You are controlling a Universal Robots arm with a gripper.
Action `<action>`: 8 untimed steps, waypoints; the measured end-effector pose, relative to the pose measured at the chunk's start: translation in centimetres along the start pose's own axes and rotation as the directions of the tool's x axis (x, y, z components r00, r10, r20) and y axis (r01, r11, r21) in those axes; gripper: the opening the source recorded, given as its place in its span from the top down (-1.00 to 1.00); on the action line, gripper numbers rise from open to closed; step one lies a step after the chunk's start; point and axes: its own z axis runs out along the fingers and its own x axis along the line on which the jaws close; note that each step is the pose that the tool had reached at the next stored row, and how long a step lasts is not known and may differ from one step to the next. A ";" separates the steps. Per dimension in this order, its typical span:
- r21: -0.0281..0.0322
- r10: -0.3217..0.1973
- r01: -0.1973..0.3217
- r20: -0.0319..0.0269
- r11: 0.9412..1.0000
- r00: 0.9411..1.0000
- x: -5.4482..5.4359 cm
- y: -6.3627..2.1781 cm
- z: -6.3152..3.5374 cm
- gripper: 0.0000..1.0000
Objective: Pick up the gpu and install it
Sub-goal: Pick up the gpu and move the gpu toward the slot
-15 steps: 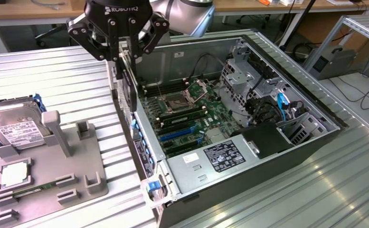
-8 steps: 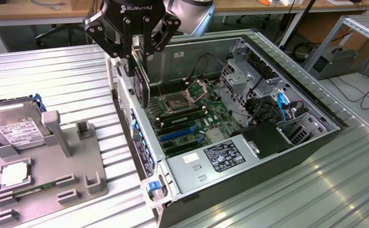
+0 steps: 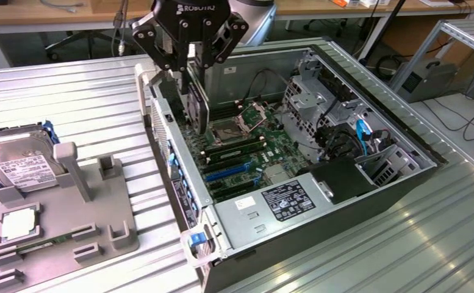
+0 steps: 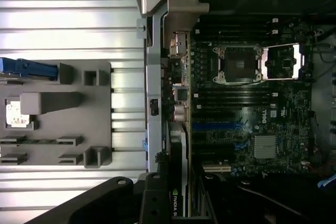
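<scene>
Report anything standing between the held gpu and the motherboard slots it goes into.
Nothing visible does. The dark flat graphics card with a silver bracket hangs in the jaws of the gripper over the open grey computer case; the blue expansion slots on its green motherboard lie bare, no cable across them.

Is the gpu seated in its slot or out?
Out. The thin dark gpu card hangs on edge between the fingers above the green motherboard; the blue slots lie bare.

We see the hand (image 3: 190,74) in matt black, the gpu (image 3: 196,107) within it matt black too, the case (image 3: 249,229) below dull sheet metal, the worktop (image 3: 74,91) ribbed satin metal.
</scene>
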 end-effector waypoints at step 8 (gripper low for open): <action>0.000 0.000 0.000 0.000 1.000 1.000 -1.5 0.20 0.04 0.46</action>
